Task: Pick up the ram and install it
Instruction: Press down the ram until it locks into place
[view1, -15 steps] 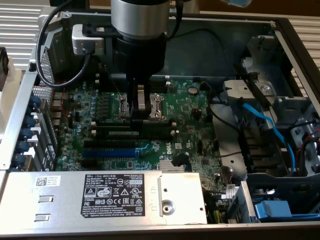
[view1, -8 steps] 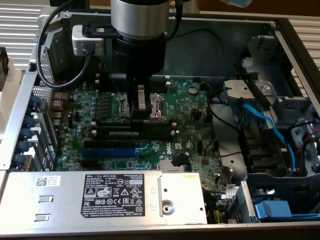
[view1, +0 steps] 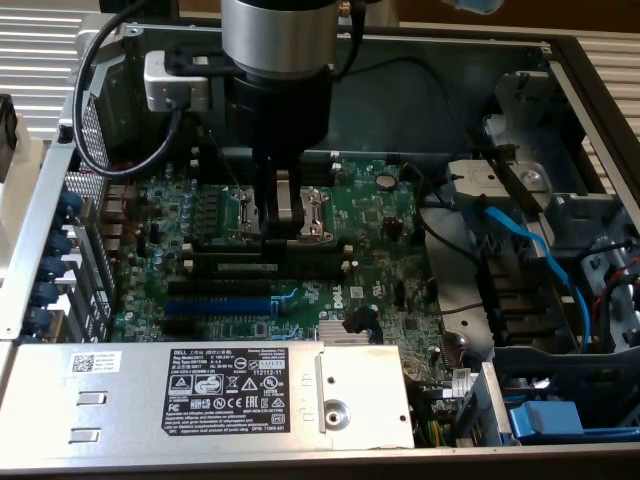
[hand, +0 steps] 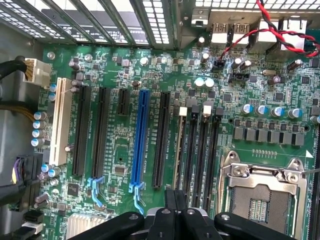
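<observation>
The hand (view1: 282, 225) is down inside the open computer case (view1: 560, 60), its fingers pressed together over the memory slots (hand: 202, 150) on the green board (view1: 370, 215). The ram (view1: 262, 268) lies in a slot directly under the fingertips, beside the processor socket (hand: 262, 192) and apart from the blue slot (hand: 141, 140).

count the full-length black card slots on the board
3 black slots: two side by side next to the white slot, one between the blue slot and the memory slots. The short black slot isn't counted; the gripper may hide more.
</observation>
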